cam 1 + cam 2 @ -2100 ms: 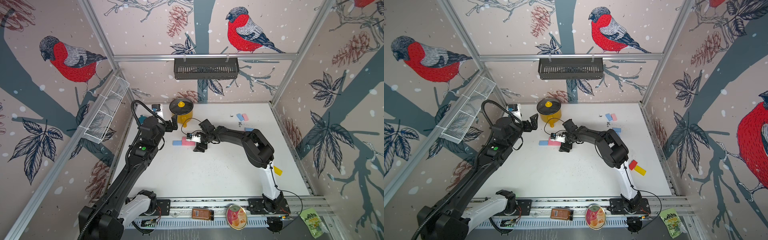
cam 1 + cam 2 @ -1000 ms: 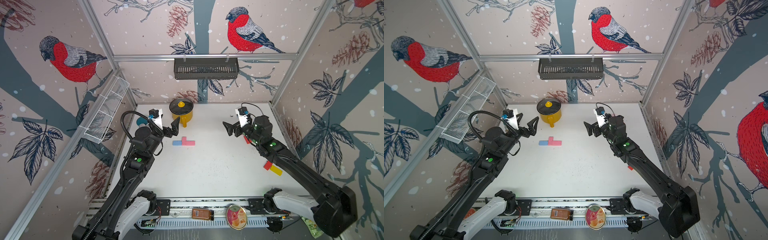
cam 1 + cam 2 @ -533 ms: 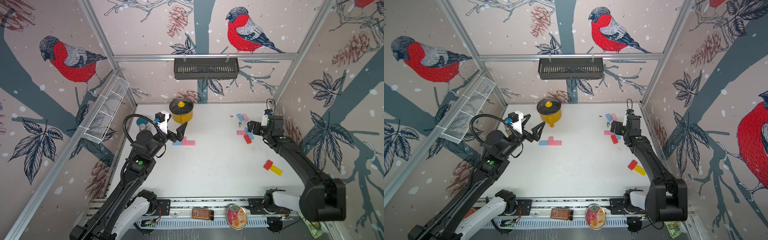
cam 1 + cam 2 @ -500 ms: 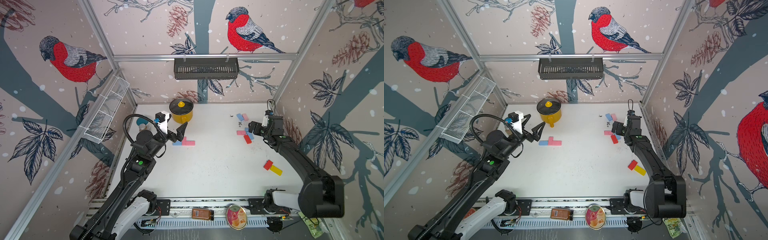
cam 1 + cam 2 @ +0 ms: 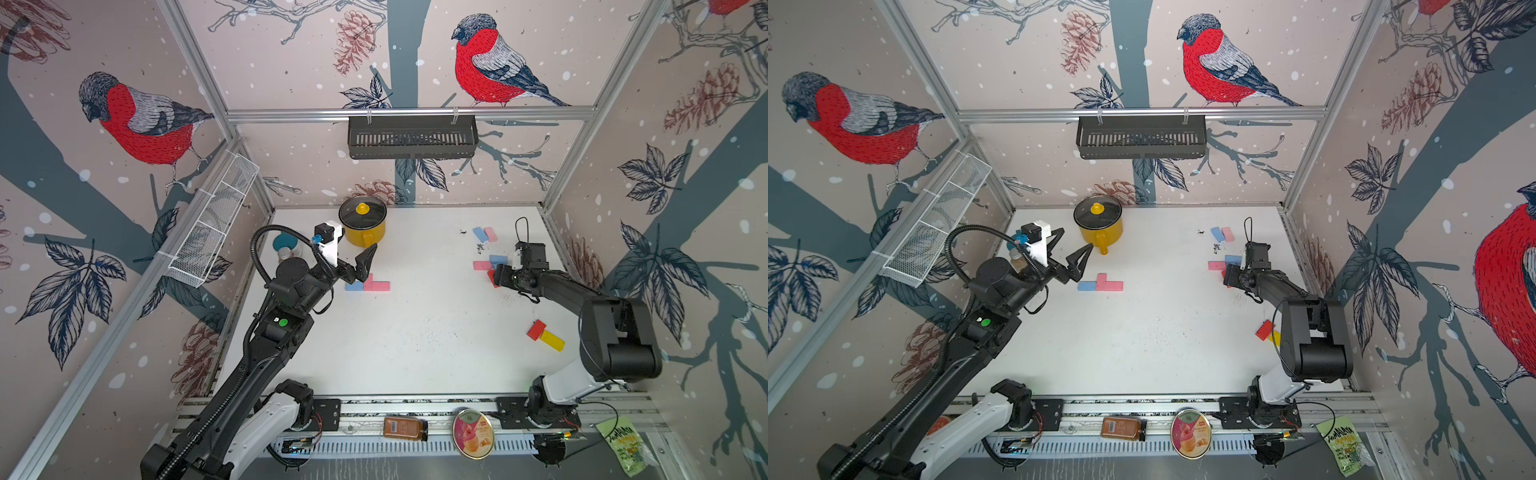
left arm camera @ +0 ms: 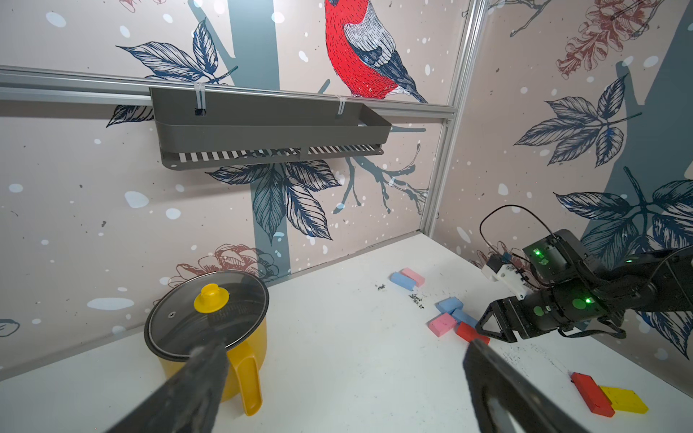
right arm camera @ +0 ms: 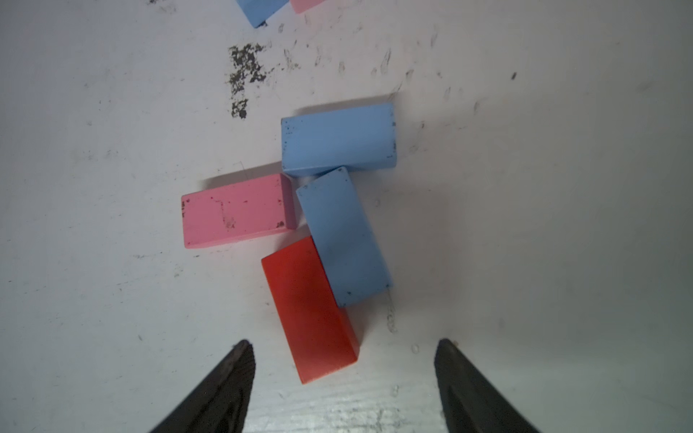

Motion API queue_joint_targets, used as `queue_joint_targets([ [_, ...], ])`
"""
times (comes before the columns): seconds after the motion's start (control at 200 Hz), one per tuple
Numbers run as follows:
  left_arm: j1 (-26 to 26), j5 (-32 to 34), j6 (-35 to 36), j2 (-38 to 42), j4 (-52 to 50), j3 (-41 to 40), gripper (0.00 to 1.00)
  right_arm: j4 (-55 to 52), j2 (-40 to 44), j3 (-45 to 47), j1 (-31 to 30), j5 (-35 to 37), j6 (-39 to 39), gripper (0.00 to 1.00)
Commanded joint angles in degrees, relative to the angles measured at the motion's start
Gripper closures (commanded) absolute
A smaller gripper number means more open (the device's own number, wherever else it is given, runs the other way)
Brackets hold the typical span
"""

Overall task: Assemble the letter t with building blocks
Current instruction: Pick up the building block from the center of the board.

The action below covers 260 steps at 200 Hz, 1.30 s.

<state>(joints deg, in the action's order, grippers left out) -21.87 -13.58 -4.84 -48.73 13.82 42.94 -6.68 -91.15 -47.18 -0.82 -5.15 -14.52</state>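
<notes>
right gripper (image 7: 345, 343) poised at the red block (image 7: 311, 311)
jaws apart, not touching it; left gripper (image 5: 1075, 240) wide, empty.

scuffed white table (image 5: 415, 340), lidded yellow pot (image 5: 365, 235) at back, building blocks (image 5: 376, 285) lying flat in scattered clusters

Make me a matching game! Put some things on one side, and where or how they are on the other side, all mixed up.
Things:
1. yellow pot
2. yellow block
3. black basket
4. right hand

Where or how:
A. hangs on the metal rail
B. open around a red block
C. has its lid on
D. lies flat on the table

Pairs: 1-C, 2-D, 3-A, 4-B
</notes>
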Motion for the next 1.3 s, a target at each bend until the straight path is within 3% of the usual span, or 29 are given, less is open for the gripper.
queue_joint_targets([
  [0.0,-0.03,0.03,1.06,-0.05,1.73,0.56,0.02,1.66,-1.48,-0.41,-1.48,1.55,1.27,0.24],
  [0.32,-0.11,0.62,1.21,-0.29,1.29,0.74,0.02,-0.62,-4.11,-1.95,-4.34,8.19,2.1,0.34],
  [0.956,-0.11,1.19,1.41,-0.51,0.9,0.85,0.02,-1.05,-6.94,-2.93,-5.97,10.28,3.03,0.56],
  [1.121,-0.19,1.45,1.42,-0.62,0.79,0.91,0.02,-1.15,-7.28,-3.28,-6.04,10.58,3.2,0.65],
  [1.196,-0.23,1.38,1.41,-0.75,0.77,0.93,0.02,-1.17,-7.23,-3.36,-6.11,10.3,3.52,0.74],
  [1.296,-0.21,1.19,1.41,-1.04,0.67,0.97,0.02,-0.72,-6.33,-3.13,-6.79,10.33,3.86,0.76],
])
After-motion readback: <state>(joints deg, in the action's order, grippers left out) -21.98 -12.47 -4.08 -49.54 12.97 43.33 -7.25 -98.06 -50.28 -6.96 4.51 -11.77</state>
